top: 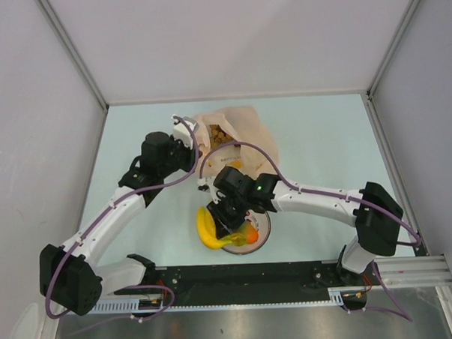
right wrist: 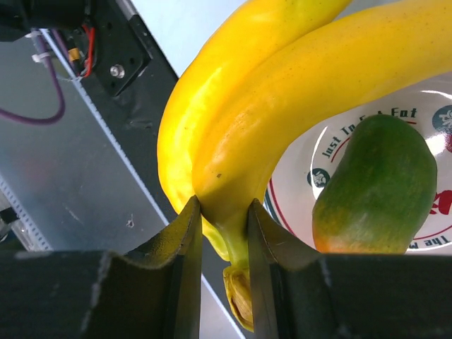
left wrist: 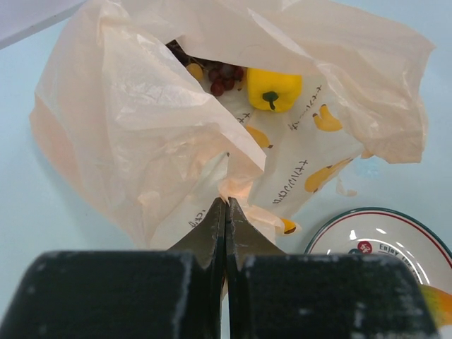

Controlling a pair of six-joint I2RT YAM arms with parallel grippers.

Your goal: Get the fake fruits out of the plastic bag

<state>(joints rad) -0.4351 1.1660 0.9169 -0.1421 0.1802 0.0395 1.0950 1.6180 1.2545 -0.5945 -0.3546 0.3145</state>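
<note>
The left gripper point(left wrist: 226, 212) is pinched fully closed on a fold at the mouth of the thin, crinkly, translucent pale-orange plastic bag point(left wrist: 141, 127). The bag lies on the pale blue table point(top: 322, 135), just beyond the round white plate point(left wrist: 381, 236). Inside the bag's open mouth sit a glossy yellow pepper-like piece point(left wrist: 274, 90) and, beside it, a dark purple grape bunch point(left wrist: 222, 74) — both back among the folds. The right gripper point(right wrist: 224, 215) clamps the stem end of the yellow plastic banana bunch point(right wrist: 296, 92), its jaws part-way apart around the stem. The bananas arch over the plate's left rim. A green-red plastic mango point(right wrist: 378, 183) lies on the plate just beside the bananas — whether the two touch I cannot tell.
</note>
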